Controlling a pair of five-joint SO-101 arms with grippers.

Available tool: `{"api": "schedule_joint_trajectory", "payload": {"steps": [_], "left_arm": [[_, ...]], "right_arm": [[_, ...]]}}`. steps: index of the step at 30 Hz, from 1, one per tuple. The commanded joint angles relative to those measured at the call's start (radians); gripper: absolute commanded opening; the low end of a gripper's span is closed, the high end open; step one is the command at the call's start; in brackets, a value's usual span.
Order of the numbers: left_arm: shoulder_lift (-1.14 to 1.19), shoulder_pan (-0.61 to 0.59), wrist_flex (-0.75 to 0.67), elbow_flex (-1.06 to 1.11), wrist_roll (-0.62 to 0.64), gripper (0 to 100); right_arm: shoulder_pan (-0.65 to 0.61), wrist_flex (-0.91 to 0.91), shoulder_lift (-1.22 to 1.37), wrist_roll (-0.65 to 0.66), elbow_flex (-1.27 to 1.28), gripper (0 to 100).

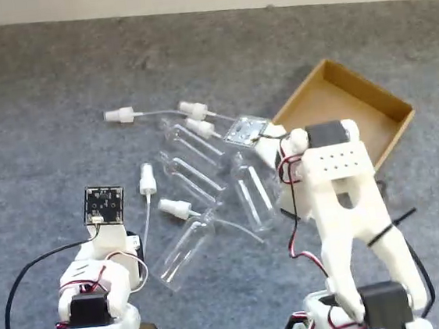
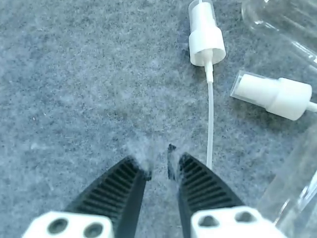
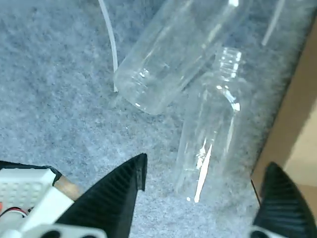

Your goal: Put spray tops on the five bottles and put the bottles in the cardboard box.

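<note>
Grey felt (image 1: 30,82), left to right: left gripper (image 2: 158,166), jaws barely apart and empty, by a spray top (image 2: 205,42); right gripper (image 3: 205,168), jaws wide and empty, over a bottle (image 3: 213,109) beside the box (image 1: 338,97). We expect the round bottle could roll from the pinch.

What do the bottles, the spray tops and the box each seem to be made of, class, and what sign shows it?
Bottles: probably clear plastic, possibly glass; glossy, and the grey mat shows through them.
Spray tops: white plastic, smooth and fairly matt, each with a thin translucent tube.
Box: brown cardboard, dull, with thin upright walls.
</note>
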Motion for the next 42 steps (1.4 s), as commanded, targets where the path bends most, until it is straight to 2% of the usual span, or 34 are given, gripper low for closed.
{"api": "schedule_joint_trajectory", "payload": {"steps": [1,4,9,24,30,35,42], "left_arm": [[-0.008,-0.013,0.003,0.019,-0.011,1],[-0.008,-0.013,0.014,0.019,-0.021,1],[-0.008,-0.013,0.014,0.019,-0.124,1],[-0.008,-0.013,0.015,0.019,-0.127,1],[-0.008,-0.013,0.015,0.019,-0.127,1],[-0.008,-0.013,0.015,0.019,-0.127,1],[-0.008,-0.013,0.015,0.019,-0.129,1]], "right_arm": [[-0.019,-0.074,0.028,0.034,-0.025,37.2],[-0.018,-0.177,0.058,0.031,0.036,37.2],[-0.018,-0.295,0.061,0.031,0.147,37.2],[0.005,-0.607,0.071,0.031,0.384,36.9],[0.005,-0.604,0.073,0.031,0.387,27.0],[0.005,-0.604,0.073,0.032,0.389,24.3],[0.005,-0.604,0.071,0.032,0.390,10.3]]}}
